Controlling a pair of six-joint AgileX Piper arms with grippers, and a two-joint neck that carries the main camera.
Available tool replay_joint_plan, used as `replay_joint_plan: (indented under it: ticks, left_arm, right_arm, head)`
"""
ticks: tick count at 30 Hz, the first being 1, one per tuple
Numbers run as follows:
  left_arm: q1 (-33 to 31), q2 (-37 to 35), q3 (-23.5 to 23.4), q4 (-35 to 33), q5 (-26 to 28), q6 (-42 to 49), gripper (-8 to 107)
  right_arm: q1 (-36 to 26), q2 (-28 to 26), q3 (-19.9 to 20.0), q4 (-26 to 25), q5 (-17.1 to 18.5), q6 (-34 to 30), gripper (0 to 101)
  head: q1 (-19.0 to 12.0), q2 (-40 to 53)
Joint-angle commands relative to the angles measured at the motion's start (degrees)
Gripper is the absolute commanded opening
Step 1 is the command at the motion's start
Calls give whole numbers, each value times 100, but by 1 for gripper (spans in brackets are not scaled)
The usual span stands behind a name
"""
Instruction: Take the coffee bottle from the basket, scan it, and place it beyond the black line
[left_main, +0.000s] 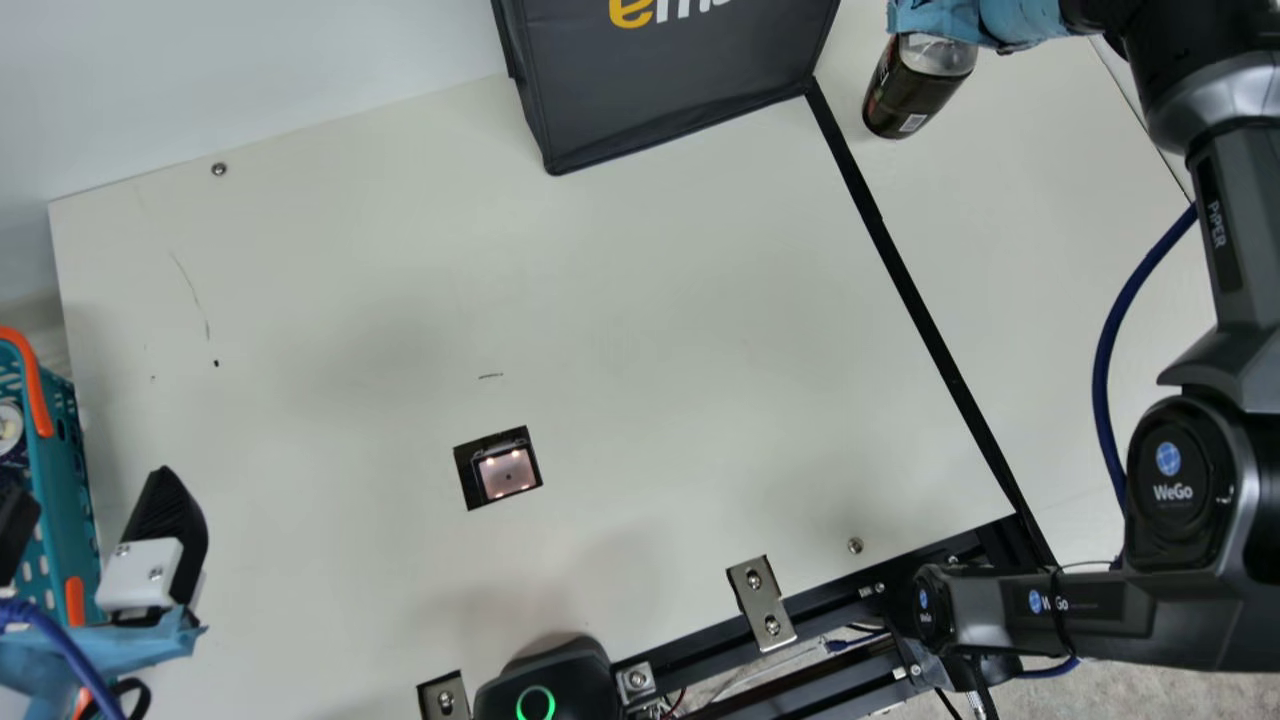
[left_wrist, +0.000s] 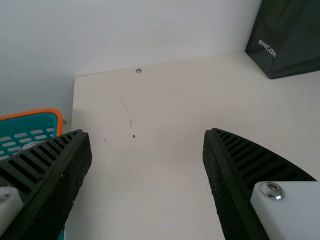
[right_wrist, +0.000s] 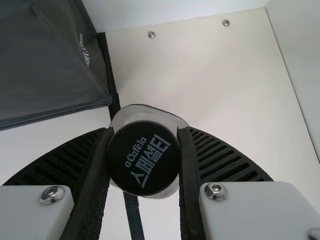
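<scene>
**While the right gripper clamps it, the coffee bottle is beyond the black line**

In the main view, the bottle has a dark body, a clear shoulder and a pale barcode patch low on its side. Its long axis slants in that view, base towards the lower left, shoulder towards the gripper above; whether the base touches the table cannot be told. The scanner, its window lit, lies between the line and the teal basket, and the left gripper is beside the basket.

In the left wrist view, this gripper's ribbed fingers stand wide apart. A wall screw-end of the table and the basket's orange rim come into sight.

The right wrist view adds the round black cap with pale lettering, pressed from both sides by the fingers. The cap points at the camera, the long axis running away from it.
</scene>
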Motion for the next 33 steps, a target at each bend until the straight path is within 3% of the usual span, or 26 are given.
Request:
replay_joint_plan:
  ticks: [1, 33]
  left_arm:
    - [0, 0, 0, 0, 0, 0, 90]
    - [0, 0, 0, 0, 0, 0, 90]
  right_arm:
    - [-21, 23, 23, -14, -32, 28, 0]
    - [-181, 290, 395, -75, -428, 168, 0]
  head:
    - [-157, -13]
    - [-157, -13]
